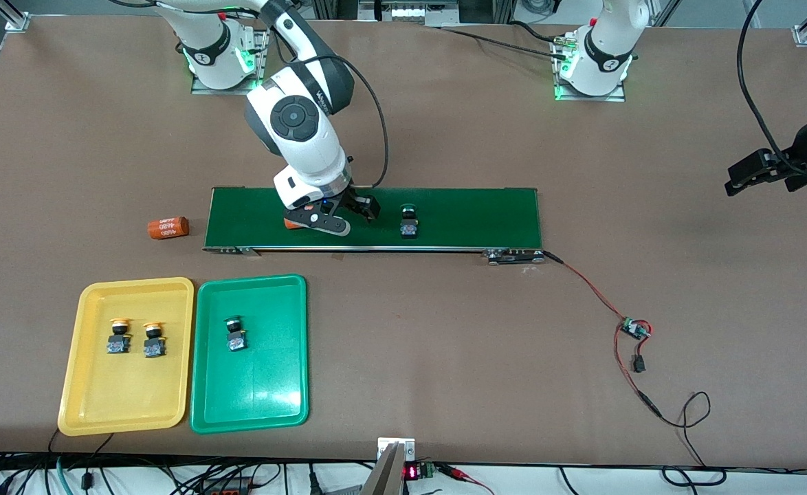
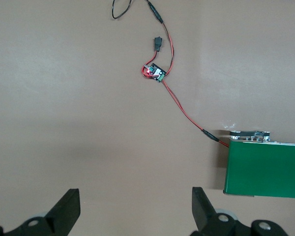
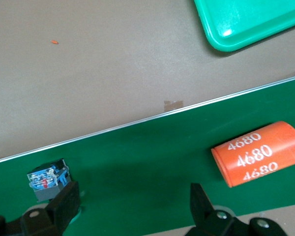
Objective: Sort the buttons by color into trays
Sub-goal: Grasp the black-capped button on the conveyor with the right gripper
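A green-capped button [image 1: 409,221] [image 3: 48,178] stands on the dark-green conveyor belt [image 1: 472,216]. My right gripper [image 1: 341,218] [image 3: 132,201] hangs open low over the belt, between that button and an orange cylinder [image 1: 293,223] [image 3: 258,153], with nothing between its fingers. The yellow tray [image 1: 101,399] holds two yellow-capped buttons [image 1: 119,335] [image 1: 154,338]. Beside it, the green tray [image 1: 266,399] [image 3: 250,22] holds one green-capped button [image 1: 236,333]. My left gripper [image 1: 740,177] [image 2: 136,206] waits open over bare table past the belt's end, toward the left arm's end of the table.
A second orange cylinder [image 1: 168,227] lies on the table off the belt's end toward the right arm's side. A red-and-black wire runs from the belt's other end [image 2: 265,169] to a small circuit board [image 1: 634,328] [image 2: 155,73].
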